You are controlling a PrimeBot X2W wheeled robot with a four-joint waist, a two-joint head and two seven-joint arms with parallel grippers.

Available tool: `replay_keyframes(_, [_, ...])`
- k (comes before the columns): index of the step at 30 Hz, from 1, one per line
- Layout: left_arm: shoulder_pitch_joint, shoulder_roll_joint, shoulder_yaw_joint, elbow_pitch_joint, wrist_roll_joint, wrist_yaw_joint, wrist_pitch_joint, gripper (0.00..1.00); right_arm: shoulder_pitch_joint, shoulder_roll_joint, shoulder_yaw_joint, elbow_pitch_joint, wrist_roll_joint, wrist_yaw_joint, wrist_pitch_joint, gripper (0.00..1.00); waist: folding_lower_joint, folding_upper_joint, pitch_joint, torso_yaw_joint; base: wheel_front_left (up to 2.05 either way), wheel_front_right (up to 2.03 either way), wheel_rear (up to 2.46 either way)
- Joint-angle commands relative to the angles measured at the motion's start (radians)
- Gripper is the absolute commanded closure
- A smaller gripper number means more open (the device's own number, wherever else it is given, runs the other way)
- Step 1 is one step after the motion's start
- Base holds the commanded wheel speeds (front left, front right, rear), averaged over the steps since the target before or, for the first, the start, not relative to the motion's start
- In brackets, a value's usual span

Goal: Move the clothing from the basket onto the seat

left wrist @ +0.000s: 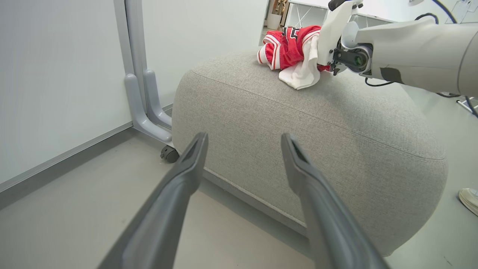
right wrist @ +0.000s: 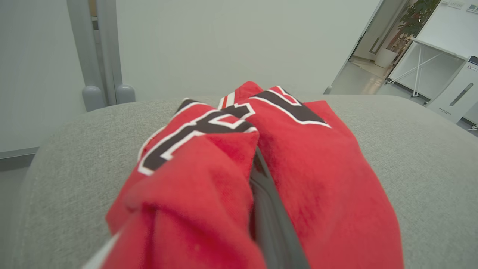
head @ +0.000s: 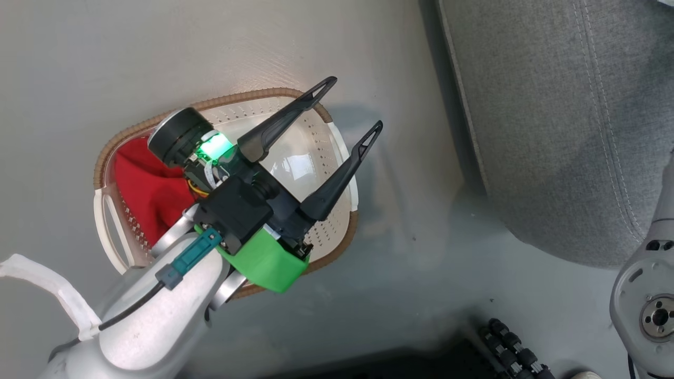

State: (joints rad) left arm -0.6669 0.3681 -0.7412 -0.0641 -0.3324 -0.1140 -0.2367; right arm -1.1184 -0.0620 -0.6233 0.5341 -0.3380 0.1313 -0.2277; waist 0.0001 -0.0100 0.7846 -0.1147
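- Fingers (head: 284, 118) of the left gripper (head: 354, 104) stand spread wide with nothing between them; the basket (head: 231, 97) sits beneath them, and a red garment (head: 142, 189) lies bunched in the basket end behind their bases, far from the tips
- seen from the left wrist, those tips point over bare floor at the side of the seat (left wrist: 298, 123); the basket is not ahead of them
- the right gripper (right wrist: 261, 175) has its fingers pressed together, pinching the jersey (right wrist: 306, 157); red cloth folds over both sides of the fingers, and the black-and-white numerals lie just beyond the tips
- the jersey rests on the seat top under and ahead of the right fingers; grey cushion spreads to either side of them
- step in hand, by my judgement: setting one garment down on the seat; that would put the task about half done, with one piece on the cushion and one in the basket
- next, the right fingers would need to part and lift clear without dragging the cloth off the rounded edge; the left fingers would need to tip down and back toward the red heap, then close on a thick fold
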Motion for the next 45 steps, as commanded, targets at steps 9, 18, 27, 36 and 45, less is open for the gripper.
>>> replay_keyframes(9, [0.031,-0.009,0.0,0.032,-0.019,0.012,-0.017,0.0,0.132,0.011,0.032,0.023,0.026,-0.001,-0.006,0.0,-0.0001,0.01,-0.115,-0.025,0.0,0.0,0.0])
replay_keyframes(18, [0.096,-0.03,0.013,0.069,-0.045,0.032,-0.027,0.0,0.315,-0.047,0.119,0.088,0.125,-0.001,-0.038,0.0,-0.0001,0.01,-0.275,-0.045,0.0,0.0,0.0])
replay_keyframes(27, [0.179,-0.062,0.067,0.11,-0.069,0.06,-0.029,0.0,0.516,-0.13,0.274,-0.033,0.327,-0.001,-0.038,0.0,-0.0001,0.01,-0.415,-0.024,0.0,0.0,0.0])
replay_keyframes(36, [0.294,-0.095,0.208,0.134,-0.059,0.084,-0.028,0.0,0.685,-0.103,0.453,-0.242,0.456,-0.001,-0.037,0.0,-0.0001,0.01,-0.515,0.061,0.0,0.0,0.0])
replay_keyframes(45, [0.386,-0.135,0.361,0.161,-0.03,0.072,-0.028,0.0,0.751,-0.044,0.556,-0.314,0.464,-0.001,-0.038,0.0,-0.0001,0.01,-0.572,0.172,0.0,0.0,0.0])
